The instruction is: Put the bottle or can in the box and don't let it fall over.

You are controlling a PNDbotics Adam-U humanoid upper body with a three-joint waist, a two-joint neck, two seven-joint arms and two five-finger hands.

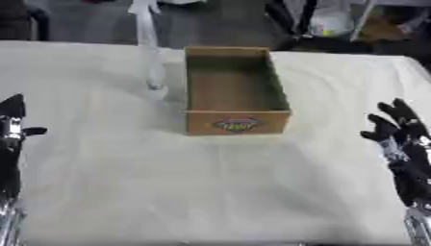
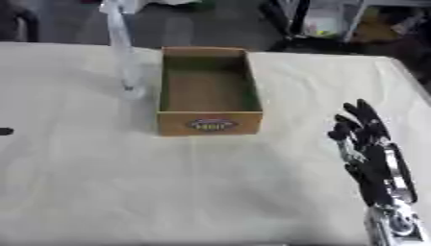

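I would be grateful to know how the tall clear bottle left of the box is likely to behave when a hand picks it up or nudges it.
The clear bottle stands upright, tall and slim on a narrow base, so a sideways nudge would probably tip it. It looks see-through, perhaps empty, so likely light. Its smooth wall may be slippery. It stands just left of the cardboard box.
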